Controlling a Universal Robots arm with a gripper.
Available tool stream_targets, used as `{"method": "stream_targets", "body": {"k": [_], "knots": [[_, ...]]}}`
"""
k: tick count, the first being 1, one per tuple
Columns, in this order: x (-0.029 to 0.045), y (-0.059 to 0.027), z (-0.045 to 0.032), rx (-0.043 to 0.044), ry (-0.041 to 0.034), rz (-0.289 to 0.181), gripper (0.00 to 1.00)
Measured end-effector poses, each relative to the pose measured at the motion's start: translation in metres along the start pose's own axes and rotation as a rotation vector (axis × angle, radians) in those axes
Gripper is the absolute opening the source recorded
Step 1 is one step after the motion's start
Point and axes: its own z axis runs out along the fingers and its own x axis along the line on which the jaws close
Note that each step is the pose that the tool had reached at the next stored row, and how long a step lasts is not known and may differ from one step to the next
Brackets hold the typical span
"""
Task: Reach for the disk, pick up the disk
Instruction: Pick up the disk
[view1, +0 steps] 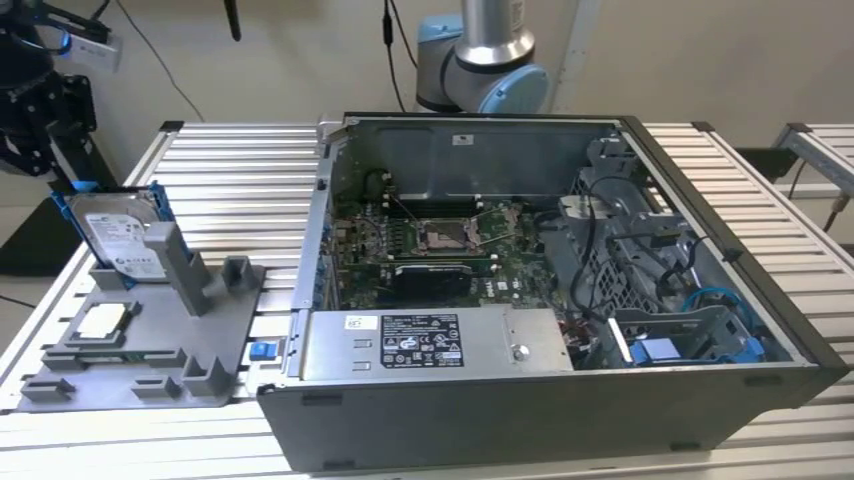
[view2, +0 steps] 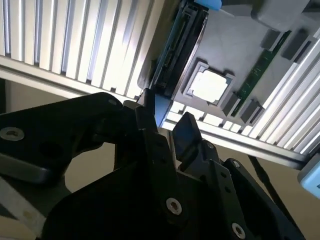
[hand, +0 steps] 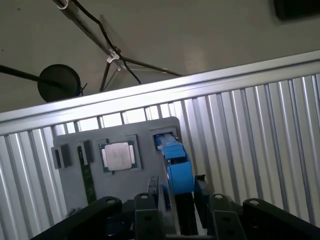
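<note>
The disk (view1: 118, 235) stands on edge in a slot of the grey holder tray (view1: 200, 345) at the exterior view's left, silver with a white label and blue rails. My black gripper (view1: 76, 178) sits at its upper end. In the first wrist view the disk (hand: 176, 165) runs edge-on, blue rail uppermost, between the two fingers (hand: 152, 197), which stand open on both sides. The second wrist view shows the same open fingers, with the blue rail between the fingertips and the disk's dark edge (view2: 176, 52) beyond. The disk's lower end still sits in the tray.
A small square silver chip (view1: 100, 322) lies in the tray beside the disk, seen in both wrist views (hand: 118, 156) (view2: 209, 86). A green memory stick (hand: 88, 180) stands beside it. The open computer case (view1: 534, 300) fills the table to the exterior view's right. The table edge lies just left of the tray.
</note>
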Motion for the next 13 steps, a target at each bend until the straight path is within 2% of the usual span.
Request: {"method": "stream_targets", "body": {"k": [6, 13], "knots": [[-0.0001, -0.0001, 0.0108, 0.0024, 0.0001, -0.054, 1.0], [-0.0013, 0.0, 0.0236, 0.0064, -0.0008, -0.06, 1.0]]}}
